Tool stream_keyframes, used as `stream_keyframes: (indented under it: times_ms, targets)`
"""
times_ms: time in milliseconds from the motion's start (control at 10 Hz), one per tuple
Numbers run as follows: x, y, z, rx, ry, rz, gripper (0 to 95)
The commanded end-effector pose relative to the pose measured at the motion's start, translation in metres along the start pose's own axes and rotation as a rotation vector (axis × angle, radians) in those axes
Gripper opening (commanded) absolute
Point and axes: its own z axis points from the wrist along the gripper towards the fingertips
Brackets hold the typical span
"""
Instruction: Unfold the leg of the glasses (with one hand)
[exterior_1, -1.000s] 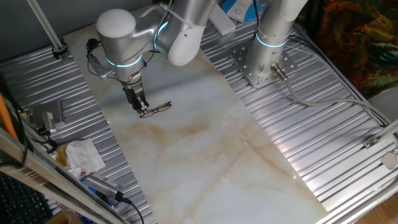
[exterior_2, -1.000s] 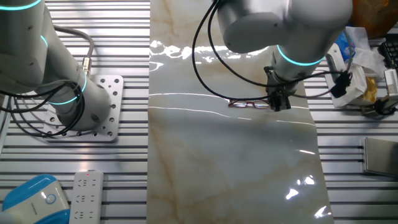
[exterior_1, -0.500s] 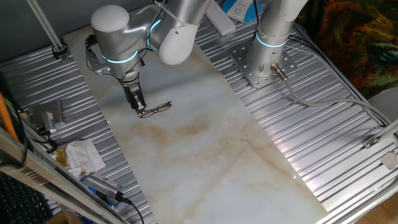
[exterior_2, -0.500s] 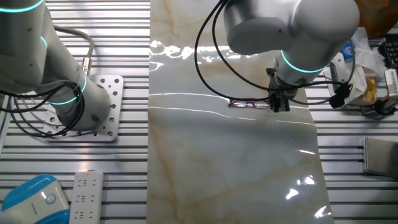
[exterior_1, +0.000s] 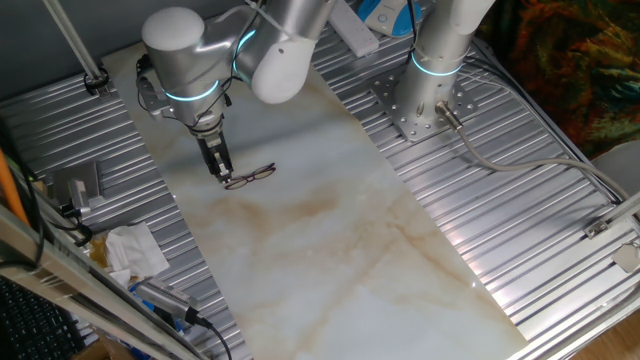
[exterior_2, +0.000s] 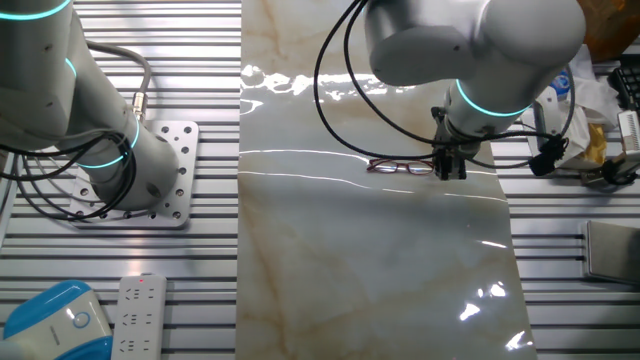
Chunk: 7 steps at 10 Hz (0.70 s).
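Narrow black two-finger gripper (exterior_1: 221, 172) (exterior_2: 452, 170) down at one end of thin reddish-brown wire-frame glasses (exterior_1: 251, 177) (exterior_2: 400, 166) on marble tabletop (exterior_1: 330, 240) — jaws' state: can't tell.

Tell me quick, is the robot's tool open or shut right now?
The tool: down at one end of the glasses; open or shut cannot be told.

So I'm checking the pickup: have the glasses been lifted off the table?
No, the glasses lie flat on the marble table, with the gripper down at their end.
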Motion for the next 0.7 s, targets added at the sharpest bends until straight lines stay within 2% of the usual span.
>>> stream_keyframes:
  times_ms: [100,200,700]
  targets:
    - [0.0003,-0.0002,-0.0006,0.016,0.000,-0.009,19.0]
    - [0.0003,-0.0002,-0.0006,0.033,0.002,-0.006,19.0]
    - [0.0003,-0.0002,-0.0006,0.033,0.012,0.037,19.0]
